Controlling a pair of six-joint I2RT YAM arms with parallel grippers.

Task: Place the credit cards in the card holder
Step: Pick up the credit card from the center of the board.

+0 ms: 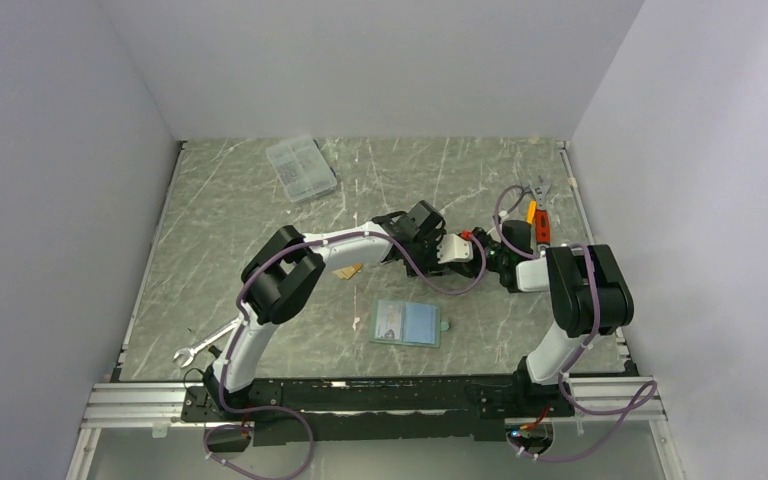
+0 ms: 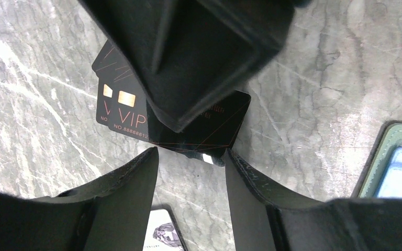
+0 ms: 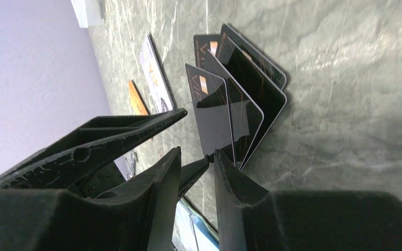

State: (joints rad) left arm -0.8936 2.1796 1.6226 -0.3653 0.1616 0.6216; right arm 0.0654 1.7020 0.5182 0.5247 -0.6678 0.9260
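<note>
While the grey-green folding card holder (image 1: 410,323) lies open on the table (image 1: 230,210), light blue inside up, we judge the task barely begun. The orange-gold plastic card (image 1: 350,272) and the silvery-white card (image 2: 163,230) lie on the table outside it. The right claw (image 3: 197,155) is part open and empty by a fan of black VIP cards (image 3: 230,110) lying on the table. The left claw (image 2: 191,152) stands half open at their edge, holding nothing.

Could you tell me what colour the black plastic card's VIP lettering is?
Coppery-orange lettering; best in left wrist view.
</note>
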